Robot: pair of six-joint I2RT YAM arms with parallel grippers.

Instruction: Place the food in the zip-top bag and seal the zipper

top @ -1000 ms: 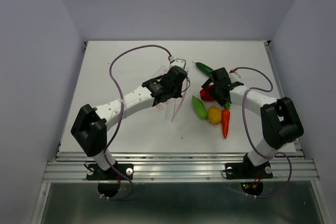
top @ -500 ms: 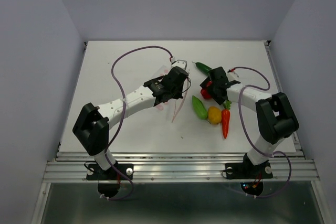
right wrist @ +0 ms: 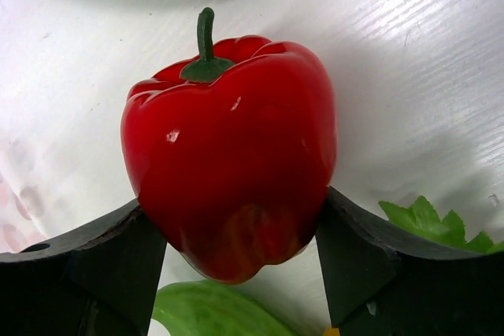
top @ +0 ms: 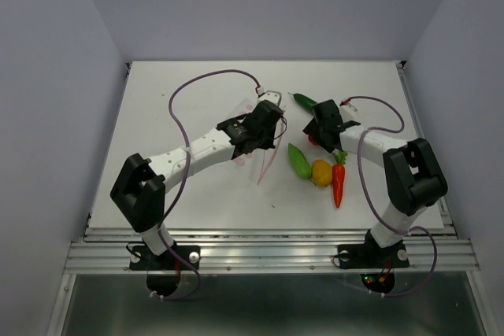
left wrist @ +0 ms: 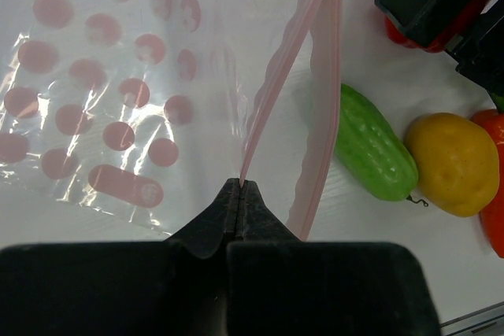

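My left gripper is shut on one lip of the pink zipper and holds the mouth of the clear zip-top bag apart above the table; it also shows in the top view. My right gripper is shut on the red bell pepper just right of the bag mouth. The dark green cucumber lies behind it. The light green pod, the yellow-orange piece and the carrot lie on the table in front.
Purple cables loop over the table behind both arms. The white table is walled on three sides, with a metal rail along the near edge.
My right gripper has shifted a little left and back with the pepper, which is now mostly hidden under it from above. My left gripper has barely moved.
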